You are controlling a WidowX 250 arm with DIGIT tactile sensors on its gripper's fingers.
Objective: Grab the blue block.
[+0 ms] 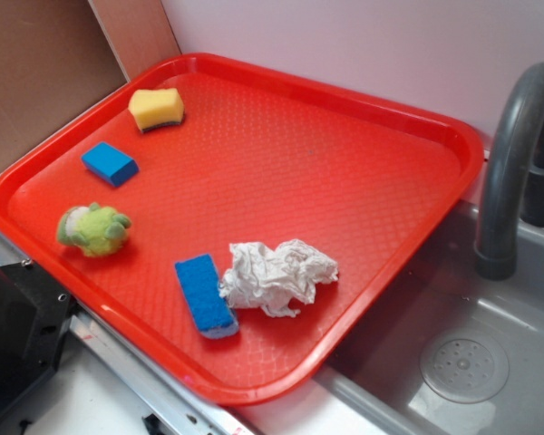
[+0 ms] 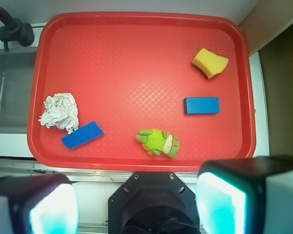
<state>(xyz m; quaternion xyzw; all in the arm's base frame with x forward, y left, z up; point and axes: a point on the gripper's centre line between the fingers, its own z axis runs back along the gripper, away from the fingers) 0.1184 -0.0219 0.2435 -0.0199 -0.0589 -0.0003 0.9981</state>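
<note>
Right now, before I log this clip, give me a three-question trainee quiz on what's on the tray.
1. True or false: the gripper already holds the blue block.
2. Which item touches the crumpled paper? A) yellow sponge B) blue sponge C) green plush toy
3. Fill in: everything sits on a red ____ beside the sink.

Key: 1 false, since its fingers are spread well above the tray; 2 B; 3 tray.
</note>
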